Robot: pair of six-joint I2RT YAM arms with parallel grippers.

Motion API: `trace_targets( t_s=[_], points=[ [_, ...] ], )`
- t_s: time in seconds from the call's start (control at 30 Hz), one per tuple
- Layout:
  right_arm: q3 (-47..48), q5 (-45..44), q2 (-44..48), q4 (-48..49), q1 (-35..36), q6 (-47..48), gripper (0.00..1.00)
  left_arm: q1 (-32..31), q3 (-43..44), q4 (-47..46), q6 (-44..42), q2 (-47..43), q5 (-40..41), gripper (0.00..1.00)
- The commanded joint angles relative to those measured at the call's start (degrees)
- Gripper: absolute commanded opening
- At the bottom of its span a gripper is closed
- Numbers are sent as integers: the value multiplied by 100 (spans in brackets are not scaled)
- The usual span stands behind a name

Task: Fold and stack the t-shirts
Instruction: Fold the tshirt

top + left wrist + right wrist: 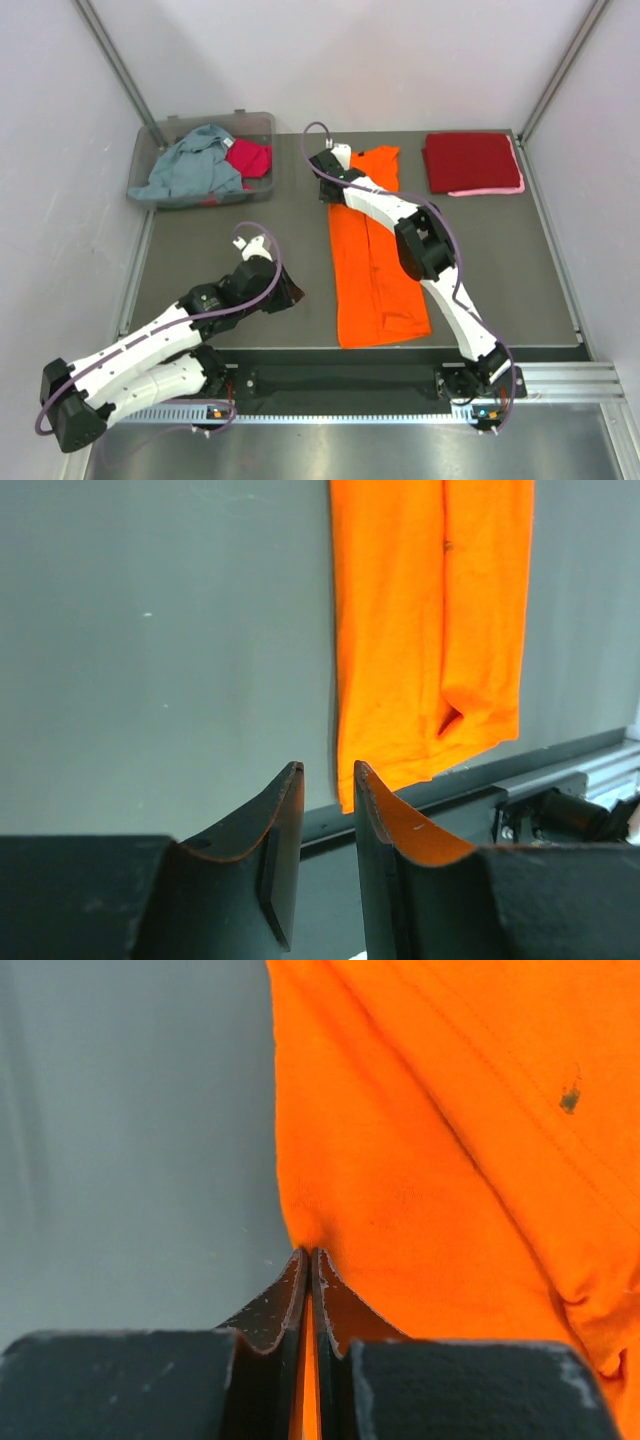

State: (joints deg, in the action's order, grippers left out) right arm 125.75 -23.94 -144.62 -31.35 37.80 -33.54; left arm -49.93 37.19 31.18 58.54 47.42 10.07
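We see the long bright orange cloth t-shirt (375, 270) lying flat as a narrow folded strip down the middle of the grey table (230, 220), between the two arms. Our right gripper (310, 1253) is at the strip's far left edge, its fingers pressed together with a fold of orange cloth pinched between them. A small dark speck marks the orange fabric near that grip; we cannot tell what it is. Our left gripper (328, 768) hovers low over bare table left of the shirt's near end, fingers parted and holding nothing. At the far right corner a folded dark red t-shirt (470, 160) rests on a pink one (490, 190). In the clear plastic bin (250, 117) at far left lie a crumpled grey-blue t-shirt (195, 170) and a magenta one (250, 157).
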Motion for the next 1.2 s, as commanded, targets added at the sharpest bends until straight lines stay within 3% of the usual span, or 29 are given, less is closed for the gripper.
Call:
trace_targets(
  t_s=[0.0,0.33,0.5,0.67,0.97,1.17],
  points=[
    [318,539,-356,164,-167,-223,0,176,34,-235,-246,153,-127,32],
    [617,776,-462,761,-352,-346,0,800,-36,-736,-625,742,-751,33],
    [495,927,-156,868,-405,-128,13,862,-80,-982,-809,1040,-1189,35],
    [29,979,890,789,-405,119,24,854,-282,-1456,-634,1191,-1630,38],
    [-2044,1532,3614,-274,-747,638,39,819,-704,-2299,-599,1999,-2228,40],
    [-4720,1700,5705,-986,-924,1025,41,485,-880,-3038,-388,2552,-2290,41]
  ],
)
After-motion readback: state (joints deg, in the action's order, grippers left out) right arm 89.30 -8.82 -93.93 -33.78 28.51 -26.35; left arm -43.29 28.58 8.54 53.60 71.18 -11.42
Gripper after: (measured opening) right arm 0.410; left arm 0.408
